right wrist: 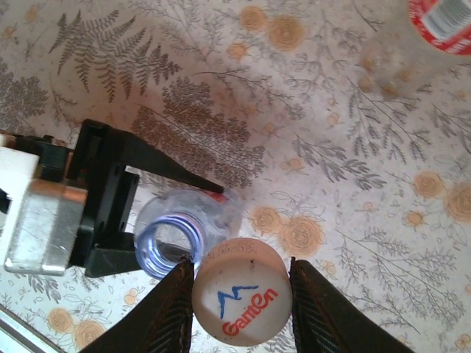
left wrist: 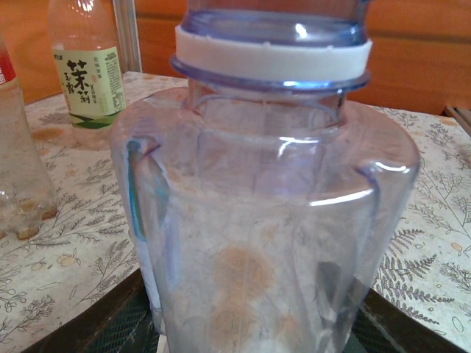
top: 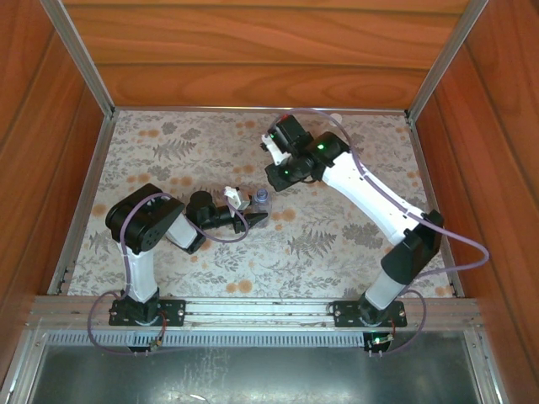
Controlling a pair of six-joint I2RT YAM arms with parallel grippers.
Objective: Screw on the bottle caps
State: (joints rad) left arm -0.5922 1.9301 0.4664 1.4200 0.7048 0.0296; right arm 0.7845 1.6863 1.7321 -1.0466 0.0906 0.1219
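The bluish unlabelled bottle stands upright with its neck open, and my left gripper is shut on its body. In the left wrist view the bottle is very close, with a white ring round its neck and dark fingers at the bottom corners. My right gripper is shut on a white cap printed in red and blue. The cap hangs just right of the bottle's open mouth, above it. In the top view the right gripper hovers just behind the bottle.
A bottle with a yellow-green label stands at the back right of the floral table. A red-labelled bottle stands nearer, also at the top right of the right wrist view. Wooden walls surround the table.
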